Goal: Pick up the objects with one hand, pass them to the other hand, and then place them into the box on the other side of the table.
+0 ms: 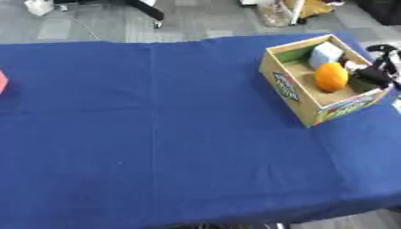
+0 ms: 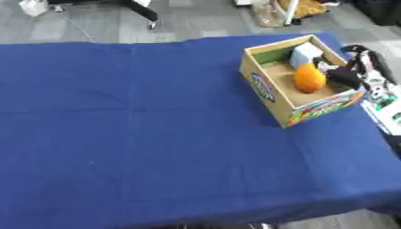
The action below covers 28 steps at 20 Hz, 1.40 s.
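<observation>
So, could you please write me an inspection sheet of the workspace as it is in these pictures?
Surface: table under a blue cloth, mostly bare.
Job's things: open cardboard box at the right side; inside it an orange round thing and a pale bluish-white thing behind it.
Clutter: a small red thing at the left edge of the left eye view, cut off by the frame.
Hands: right hand, black, at the box's right wall, reaching in beside the orange thing; whether its fingers are open or curled cannot be told. Left hand: nothing seen.
Cables: nothing seen on the table.
Surroundings: grey floor beyond the far edge, with dark furniture legs and a yellow item.
</observation>
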{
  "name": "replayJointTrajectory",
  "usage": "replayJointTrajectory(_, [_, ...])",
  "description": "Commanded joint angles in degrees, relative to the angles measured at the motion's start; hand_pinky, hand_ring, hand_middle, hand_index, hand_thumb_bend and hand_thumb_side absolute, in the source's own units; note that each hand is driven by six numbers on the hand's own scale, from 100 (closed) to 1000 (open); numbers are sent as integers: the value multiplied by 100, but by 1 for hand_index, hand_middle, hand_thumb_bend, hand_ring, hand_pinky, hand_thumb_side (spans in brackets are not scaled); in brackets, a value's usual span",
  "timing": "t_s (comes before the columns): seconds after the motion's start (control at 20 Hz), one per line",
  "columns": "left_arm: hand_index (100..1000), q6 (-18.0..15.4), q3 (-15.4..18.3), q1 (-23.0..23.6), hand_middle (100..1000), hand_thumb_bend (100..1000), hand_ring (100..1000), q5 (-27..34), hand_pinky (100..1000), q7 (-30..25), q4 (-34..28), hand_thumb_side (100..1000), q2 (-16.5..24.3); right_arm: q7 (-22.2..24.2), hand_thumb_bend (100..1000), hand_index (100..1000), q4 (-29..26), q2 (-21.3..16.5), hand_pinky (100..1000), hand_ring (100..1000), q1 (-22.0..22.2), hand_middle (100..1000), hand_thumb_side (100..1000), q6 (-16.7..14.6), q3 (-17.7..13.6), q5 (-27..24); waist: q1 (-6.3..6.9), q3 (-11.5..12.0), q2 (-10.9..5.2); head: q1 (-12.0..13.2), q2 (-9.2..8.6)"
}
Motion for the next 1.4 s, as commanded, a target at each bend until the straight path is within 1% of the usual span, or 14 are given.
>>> replayJointTrajectory(0.05, [810,122,150,-25,715,586,719,-215,756,29,-66,689,175,-355,372,875,-1335,-238,219,203,256,333,426,-121,-157,-6,88,-25,17,268,-27])
replayJointTrajectory(0.2, [812,336,270,-31,716,579,719,-544,757,81,-52,680,312,-433,328,882,-2623,-71,232,220,683,346,381,-160,-186,246,110,-59,23,713,-42])
replayJointTrajectory(0.25, [812,424,304,-34,717,577,719,-675,759,95,-33,673,378,-441,309,885,-2943,1,239,227,794,352,367,-181,-180,351,119,-67,22,877,-47])
replayJointTrajectory(0.3, [813,523,333,-38,718,575,719,-822,760,99,2,669,468,-435,293,886,-3109,80,243,232,854,356,357,-319,-152,459,129,-77,19,1051,-50])
replayJointTrajectory(0.45, [823,848,377,-89,726,577,726,-1361,771,23,141,646,839,-301,251,889,-3250,289,257,243,945,365,337,-1002,-7,738,158,-102,7,1455,-46])
replayJointTrajectory(0.55, [831,1149,365,-190,734,577,733,-1938,780,-181,297,615,1206,-99,240,893,-3264,383,260,245,996,368,334,-1447,112,911,172,-118,-5,1649,-46])
replayJointTrajectory(0.65, [847,1435,320,-327,753,599,750,-2520,798,-494,493,589,1579,77,235,894,-3267,449,262,245,1021,368,326,-1772,191,1067,186,-131,-16,1814,-41])
replayJointTrajectory(0.8, [879,1737,161,-640,788,653,782,-3519,830,-1272,895,560,2235,287,231,898,-3268,505,264,244,1040,370,324,-2187,286,1273,210,-160,-27,2068,-24])
replayJointTrajectory(0.95, [903,1814,-39,-1104,811,697,804,-4404,851,-2177,1411,513,2733,457,214,900,-3268,559,261,239,1056,366,333,-2465,388,1402,226,-204,-24,2303,-15])
replayJointTrajectory(1.1, [920,1617,-244,-1672,830,742,824,-5263,871,-3055,2040,492,3010,628,198,900,-3268,636,260,236,1035,363,342,-2671,497,1444,229,-284,17,2486,-49])
replayJointTrajectory(1.15, [925,1508,-298,-1858,835,753,829,-5545,875,-3322,2258,496,3045,675,219,899,-3268,665,259,234,1024,360,304,-2724,527,1440,229,-312,40,2534,-71])
replayJointTrajectory(1.2, [929,1424,-332,-2048,837,758,830,-5803,876,-3569,2495,507,3057,720,187,898,-3268,702,258,233,1011,359,347,-2770,561,1426,227,-349,78,2590,-100])
replayJointTrajectory(1.25, [929,1360,-346,-2229,836,756,828,-6013,873,-3766,2716,521,3040,761,182,897,-3268,737,257,231,1003,357,350,-2800,587,1410,223,-376,109,2625,-123])
replayJointTrajectory(1.4, [922,1452,-301,-2757,823,751,816,-6391,859,-4004,3364,557,2890,862,170,896,-3268,857,255,227,985,353,359,-2851,651,1389,204,-434,232,2667,-224])
